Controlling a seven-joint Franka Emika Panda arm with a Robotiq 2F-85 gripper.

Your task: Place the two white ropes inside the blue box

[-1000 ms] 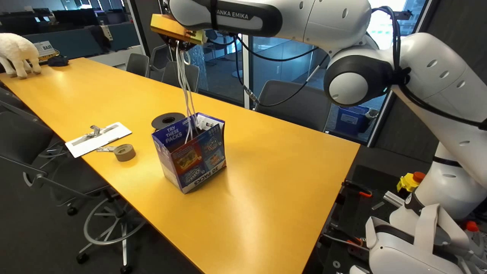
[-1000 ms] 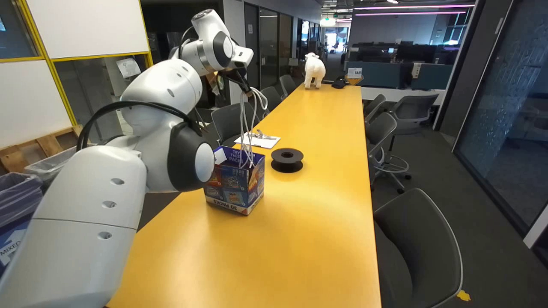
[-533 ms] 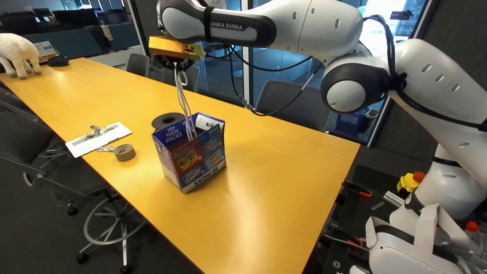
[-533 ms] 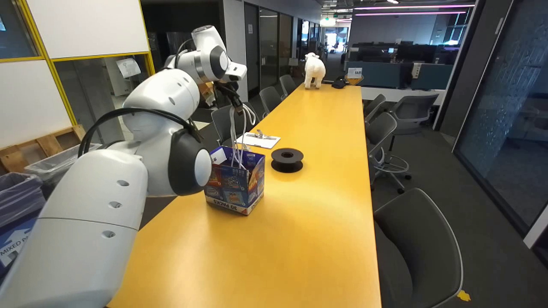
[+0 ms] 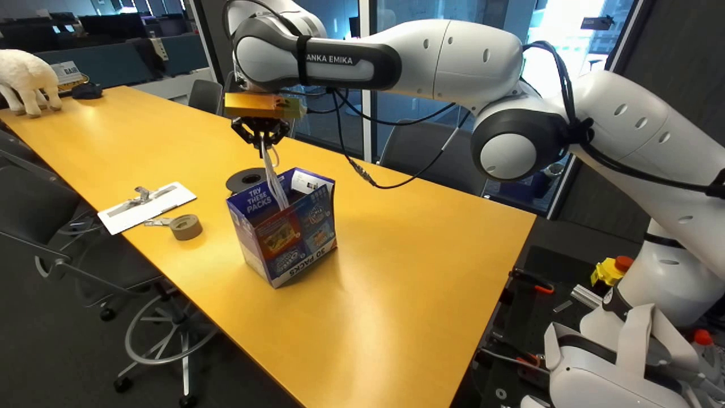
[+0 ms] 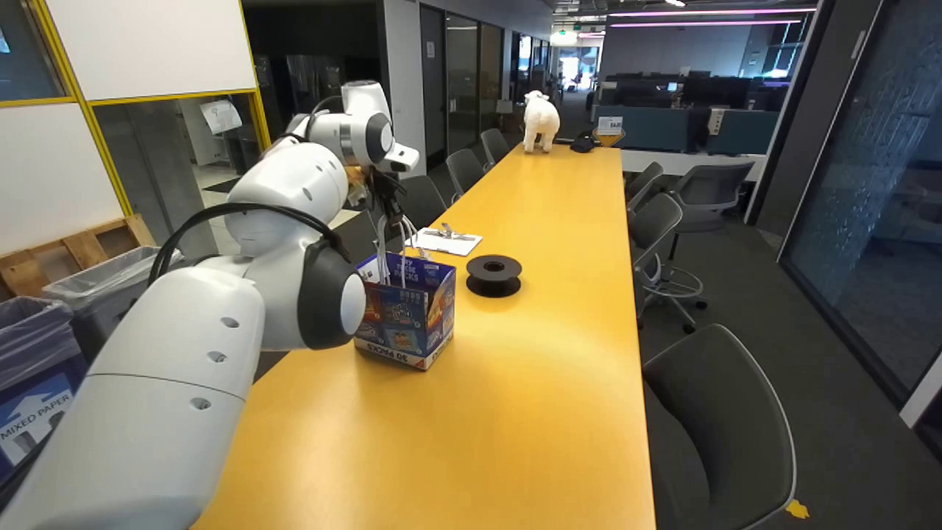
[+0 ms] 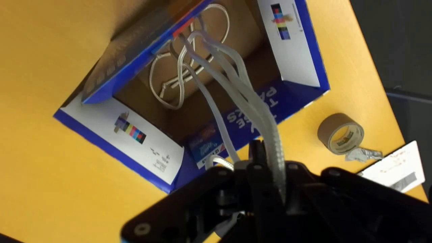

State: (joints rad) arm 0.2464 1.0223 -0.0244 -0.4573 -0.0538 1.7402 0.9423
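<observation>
Wrist view, box: an open-topped, blue-printed cardboard snack box (image 7: 135, 145) with white inner flaps; on its brown floor lies a looped, knotted length of thin white cord (image 7: 181, 88).
Held rope: a bundle of white braided rope (image 7: 266, 125), its upper part above the box, its strands trailing down inside. Whether the cord on the box floor belongs to it or is the second rope, I cannot tell.
Claw: the black two-finger gripper (image 5: 262, 148) is clamped on the bundle, above the box and apart from its rim.
Rope handling: probably light, limp and hard to damage; it should fold rather than push, with enough weave to resist slipping.
Where to hold: high across the gathered strands, as now, seems right, since the tails lead into the box. The small loop beside the grip could drape over the rim on release.
Box handling: thin card, likely easy to nudge or tip.
Spool: a round black plastic spool (image 6: 494, 276) lies near the box, not touching.
</observation>
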